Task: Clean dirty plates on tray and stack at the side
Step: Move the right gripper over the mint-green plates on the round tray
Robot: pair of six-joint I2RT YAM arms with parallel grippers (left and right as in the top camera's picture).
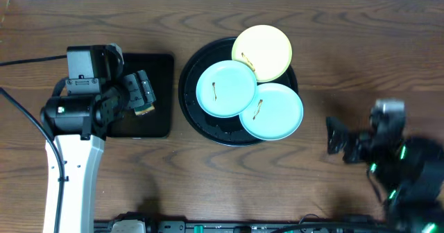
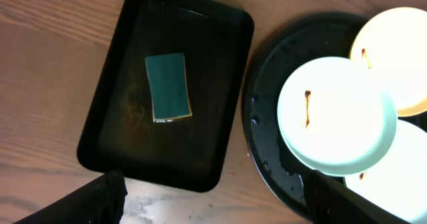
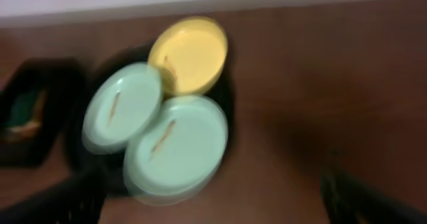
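On the wooden counter (image 1: 347, 39), plastic plates (image 1: 226, 89) look light and slick, so pinch a rim; left fingers (image 2: 87, 201) and right fingers (image 3: 373, 197) gape empty.

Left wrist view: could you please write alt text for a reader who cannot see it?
On a round black tray at right, a mint plate overlaps a yellow plate and a second mint plate, all brown-smeared. To the left, a green sponge lies in a rectangular black tray on a wooden table.
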